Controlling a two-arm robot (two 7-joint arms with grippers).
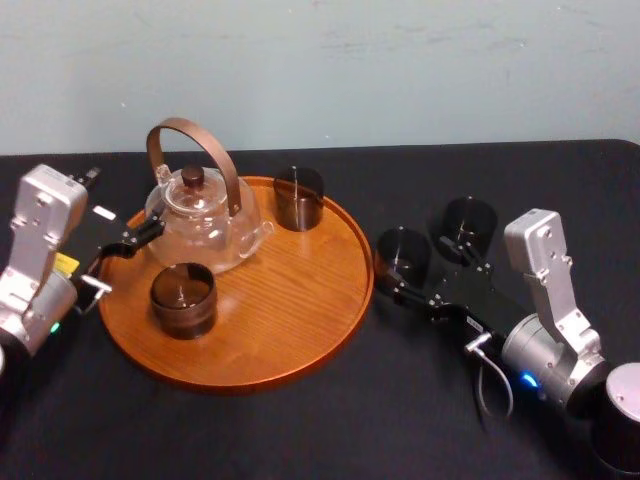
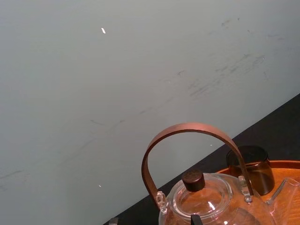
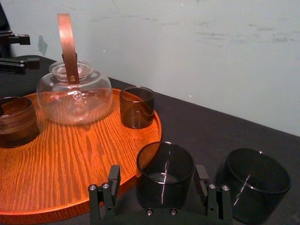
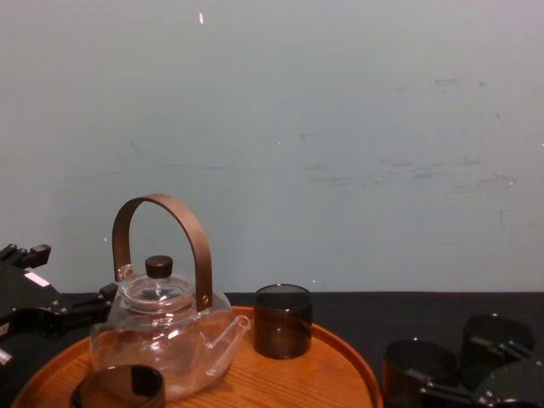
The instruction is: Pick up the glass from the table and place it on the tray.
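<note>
**A:** Right gripper (image 3: 158, 174) sits closest in. How are its jaws?

**B:** Spread wide, with one finger on each side of the glass (image 3: 165, 187) and not clenched on it. Whether a pad touches the wall, I cannot tell.

**A:** And the glass itself?

**B:** It stands upright on the table (image 1: 300, 430), long axis vertical and mouth up. It is just off the right edge of the tray (image 1: 290, 310), not on it.

**A:** Run across from the left.

**B:** The left gripper (image 1: 128, 258) hangs at the tray's left edge, jaws released and holding nothing, with one finger close to the teapot (image 1: 205, 220). The teapot stands on the tray's left rear part, handle arched upward and spout to the right. A front cup (image 1: 182, 298) stands before it near the front-left rim, and a rear cup (image 1: 299, 197) stands by the far rim. Next comes the glass between the right fingers. Last is a second glass (image 1: 470, 225) on the table, just beside it and toward the far right.
</note>
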